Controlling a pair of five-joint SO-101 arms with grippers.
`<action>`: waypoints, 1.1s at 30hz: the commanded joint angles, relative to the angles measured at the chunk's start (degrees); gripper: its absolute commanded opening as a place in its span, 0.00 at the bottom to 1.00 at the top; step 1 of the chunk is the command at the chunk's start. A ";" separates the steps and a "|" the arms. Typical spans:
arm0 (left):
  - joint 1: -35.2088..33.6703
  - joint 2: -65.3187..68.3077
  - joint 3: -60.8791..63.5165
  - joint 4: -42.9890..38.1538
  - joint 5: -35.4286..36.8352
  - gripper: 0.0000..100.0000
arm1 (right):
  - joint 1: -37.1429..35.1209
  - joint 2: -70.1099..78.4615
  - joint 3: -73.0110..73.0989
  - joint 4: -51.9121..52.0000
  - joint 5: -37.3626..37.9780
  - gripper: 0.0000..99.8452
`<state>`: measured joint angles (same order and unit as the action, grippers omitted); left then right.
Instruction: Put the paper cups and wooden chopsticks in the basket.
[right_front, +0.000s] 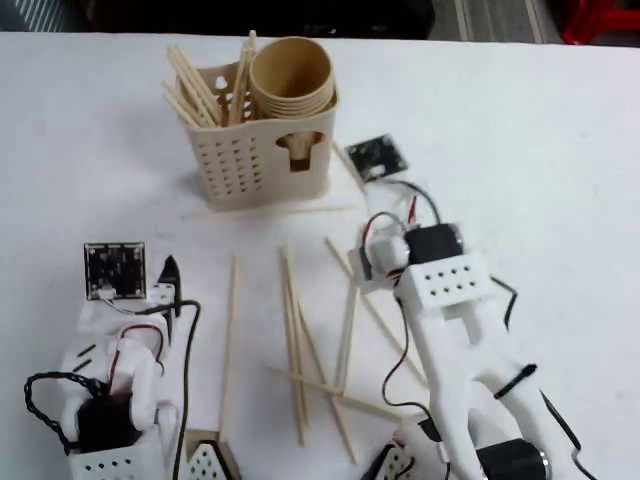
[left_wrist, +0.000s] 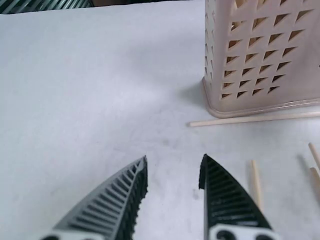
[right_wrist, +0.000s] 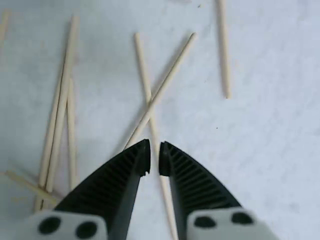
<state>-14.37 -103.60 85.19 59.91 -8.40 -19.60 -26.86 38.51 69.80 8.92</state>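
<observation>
The pale perforated basket (right_front: 262, 165) stands at the table's (right_front: 520, 120) far side. It holds a nested stack of tan paper cups (right_front: 292, 75) beside a bundle of upright wooden chopsticks (right_front: 200, 90). More loose chopsticks (right_front: 293, 340) lie scattered and crossing on the table between the arms, thin and light-coloured. The right gripper (right_wrist: 154, 152) is drawn in to a narrow slit, its tips hovering above one flat-lying chopstick (right_wrist: 145, 80). The left gripper (left_wrist: 172, 167) is spread apart over bare table near the basket.

Paper cups (right_front: 292, 75) in basket (right_front: 255, 165), chopsticks (right_front: 295, 340) before it
</observation>
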 joint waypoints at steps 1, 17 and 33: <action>-0.57 -0.66 -0.26 -0.09 0.00 0.18 | -2.33 -1.89 3.34 -3.12 -0.18 0.19; -0.57 -0.66 -0.26 0.00 0.00 0.18 | -8.04 15.34 6.15 -23.69 -8.62 0.21; -0.57 -0.66 -0.26 0.00 0.00 0.18 | -2.42 30.02 -0.26 -22.20 1.58 0.02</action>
<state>-14.37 -103.60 85.19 59.91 -8.40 -23.03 2.95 39.03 47.30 9.19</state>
